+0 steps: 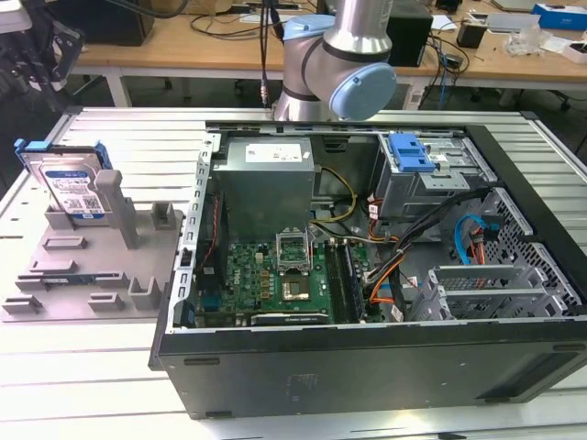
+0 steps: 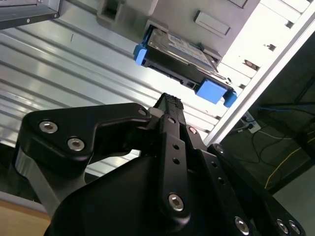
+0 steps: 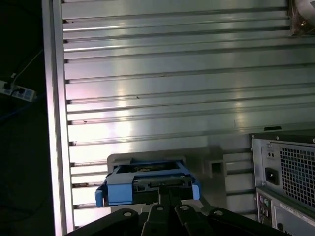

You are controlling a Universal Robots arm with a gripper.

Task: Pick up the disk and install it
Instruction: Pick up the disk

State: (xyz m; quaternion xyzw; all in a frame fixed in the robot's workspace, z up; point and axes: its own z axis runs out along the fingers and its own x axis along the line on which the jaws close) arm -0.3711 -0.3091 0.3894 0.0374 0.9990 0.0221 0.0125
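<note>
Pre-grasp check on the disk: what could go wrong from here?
The silver hard drive in its blue plastic frame stands tilted in the grey plastic holder; a nudge from the black gripper could topple it.
It sits near the table edge, so it might fall off.

Your arm point(image 1: 353, 37): silver-grey metal tube, rounded joint housings, pale blue round caps point(image 1: 363, 92) on joint ends. Your end effector point(image 2: 169, 104), second wrist view: matte black, angular link plates, ribbed tip, row of small holes down centre bar, silver screws point(image 2: 75, 143) at pivots. First wrist view: same black links point(image 3: 162, 216), silver screw heads.
</note>
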